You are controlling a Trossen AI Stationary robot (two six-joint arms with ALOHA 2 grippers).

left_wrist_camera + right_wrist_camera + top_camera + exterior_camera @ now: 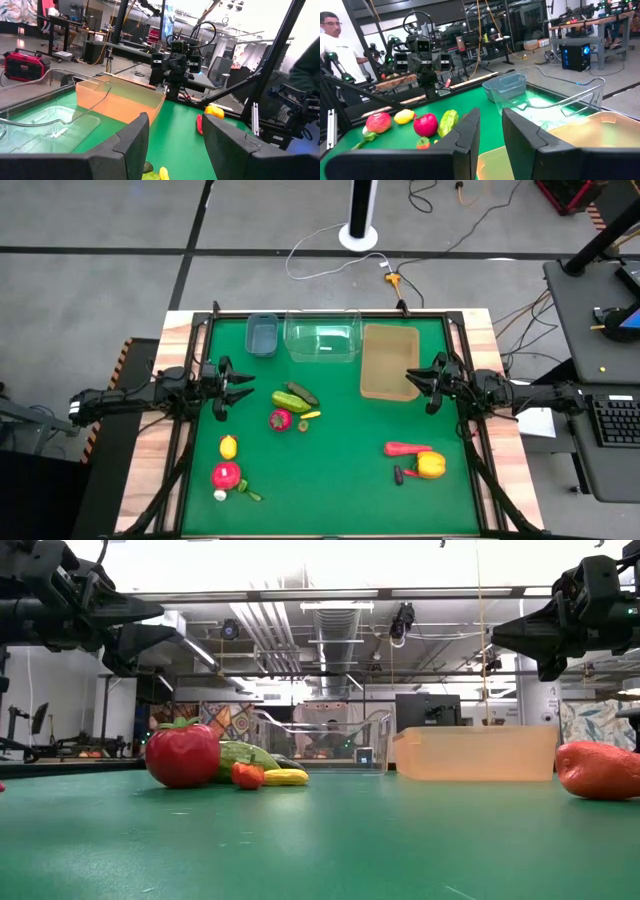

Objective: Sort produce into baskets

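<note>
**Waiting over the green bench, both arms empty**

Hanging above the bench, L gripper sits at the left side, jaws partly open w/ nothing in them. R gripper hangs over the right edge of the tan tray, jaws only a little apart, nothing in them.

Three baskets stand in a row at the far edge: small blue-grey bin, then clear tub, then the tan tray. All three look empty.

Food toys lie on the bench:
- Near the L gripper, middle of bench: light green veg, dark cucumber touching it, round red fruit just below, a tiny red bit & small yellow piece beside it.
- Front left: lemon, big red fruit w/ a small white bit & a green leafy bit next to it.
- Front right: red chilli, yellow pepper just below it, small dark piece beside the pepper.

In the R wrist view a person in a white top stands past the bench.
</note>
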